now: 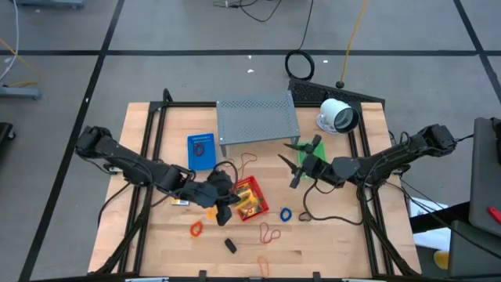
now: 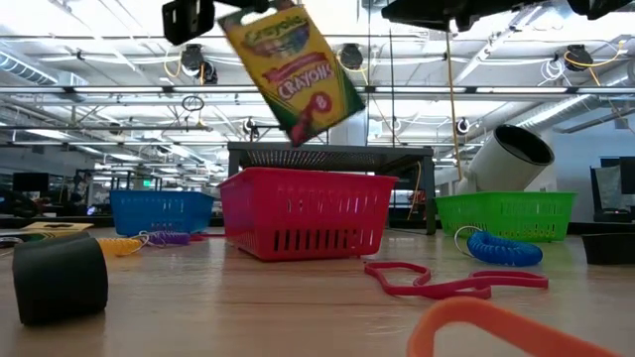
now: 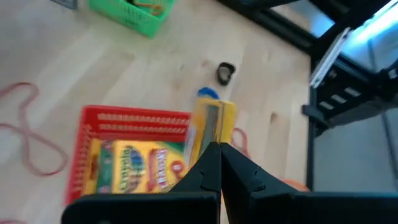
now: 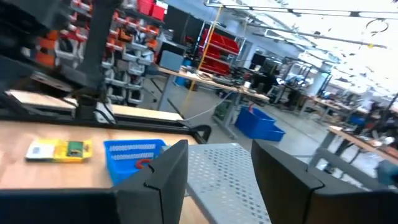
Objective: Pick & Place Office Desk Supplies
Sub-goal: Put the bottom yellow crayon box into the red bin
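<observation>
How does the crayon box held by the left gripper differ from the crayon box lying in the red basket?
The held crayon box hangs tilted in the air, pinched in the shut left gripper; the other crayon box lies flat inside the red basket, untouched. The held one is above the basket, not in it. Both are yellow with green.

Left gripper [image 3: 219,163]: I see it pinched on a crayon box [image 3: 212,124]
Below: red basket [image 3: 134,121] holding another crayon packet [image 3: 134,167]
Beyond: green basket [image 3: 132,14]

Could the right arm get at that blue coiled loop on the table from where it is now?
Probably yes. The right pincer hangs open and empty, and the blue coiled loop lies on bare wood just in front of it, with nothing over it.
</observation>
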Tool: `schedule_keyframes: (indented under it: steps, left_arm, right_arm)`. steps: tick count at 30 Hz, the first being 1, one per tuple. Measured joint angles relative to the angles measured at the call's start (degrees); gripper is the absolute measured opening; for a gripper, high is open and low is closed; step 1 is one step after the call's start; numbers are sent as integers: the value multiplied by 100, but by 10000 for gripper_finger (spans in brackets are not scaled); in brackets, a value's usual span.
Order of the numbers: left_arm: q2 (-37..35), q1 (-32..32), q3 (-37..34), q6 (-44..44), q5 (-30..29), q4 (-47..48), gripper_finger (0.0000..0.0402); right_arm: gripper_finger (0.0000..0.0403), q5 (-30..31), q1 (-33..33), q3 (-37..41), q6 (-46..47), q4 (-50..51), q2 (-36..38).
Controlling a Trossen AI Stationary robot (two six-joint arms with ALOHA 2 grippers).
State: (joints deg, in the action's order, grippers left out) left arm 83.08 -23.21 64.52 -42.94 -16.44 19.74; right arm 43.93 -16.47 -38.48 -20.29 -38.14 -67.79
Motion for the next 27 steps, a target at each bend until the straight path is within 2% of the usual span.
schedule_keyframes:
  steps: [6,27]
  left_arm:
    - [233,-3,-1,-223,220,16,0]
    - [375,86,-3,-249,651,41,1]
  right_arm:
    - [166,423,-2,0,-279,-94,2]
    - [166,425,-2,0,-295,-84,2]
